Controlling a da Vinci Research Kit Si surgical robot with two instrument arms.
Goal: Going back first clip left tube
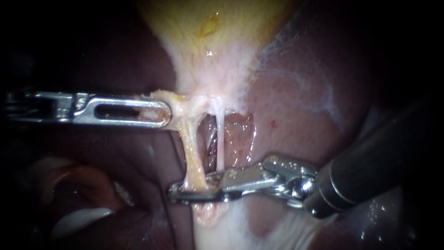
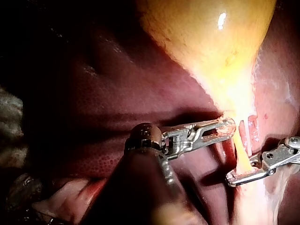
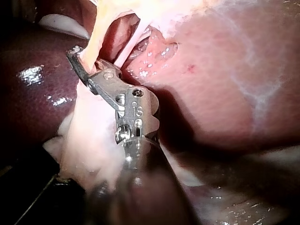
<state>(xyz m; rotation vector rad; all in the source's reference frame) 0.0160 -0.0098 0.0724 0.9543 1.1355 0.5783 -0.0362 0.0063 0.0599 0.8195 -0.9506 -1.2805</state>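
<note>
The yellow gallbladder (image 1: 212,23) narrows to a pale neck, from which two tubes run down. The left tube (image 1: 192,153) is thick and yellowish; the right tube (image 1: 220,134) is a thin white strand. My left instrument (image 1: 166,115) comes in level from the left, its slotted jaws shut on the tissue at the neck and drawing it sideways. My right instrument (image 1: 185,192) reaches in from the lower right. Its jaws stand slightly open astride the lower end of the left tube. I cannot make out a clip on the tube.
Dark red liver (image 1: 296,115) surrounds the tubes, with a raw opened pocket (image 1: 238,139) behind them. Pale fatty tissue (image 1: 210,215) lies below my right instrument's jaws. A pale fold (image 1: 78,220) lies at the lower left.
</note>
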